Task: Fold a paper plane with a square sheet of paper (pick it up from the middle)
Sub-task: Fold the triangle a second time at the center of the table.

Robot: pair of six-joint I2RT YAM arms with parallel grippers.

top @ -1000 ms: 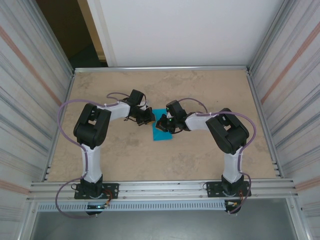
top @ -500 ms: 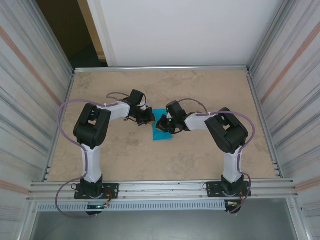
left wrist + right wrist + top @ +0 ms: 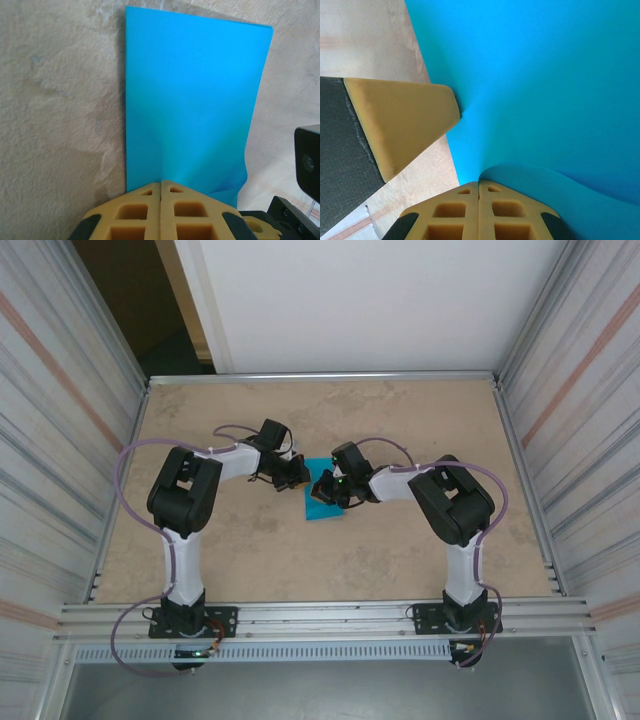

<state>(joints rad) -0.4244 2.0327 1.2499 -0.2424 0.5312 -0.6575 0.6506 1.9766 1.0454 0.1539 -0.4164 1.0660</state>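
The square sheet of paper (image 3: 323, 506) is teal-blue and lies mid-table between the two arms, looking narrow and oblong from above. My left gripper (image 3: 303, 475) is shut with its tips (image 3: 161, 183) at the sheet's near edge (image 3: 195, 100), and a faint crease runs up from the seam of the jaws. My right gripper (image 3: 328, 490) is shut too, with its tips (image 3: 479, 182) at the paper (image 3: 545, 80). A flap (image 3: 560, 195) curls up beside them. The left gripper's tan finger (image 3: 405, 117) touches the same edge.
The beige table (image 3: 400, 550) is walled by pale striped curtains (image 3: 60, 440) left and right, with a white wall (image 3: 350, 300) behind. The right gripper's black camera housing (image 3: 307, 160) sits close beside the left fingers. A metal rail (image 3: 320, 615) runs along the near edge.
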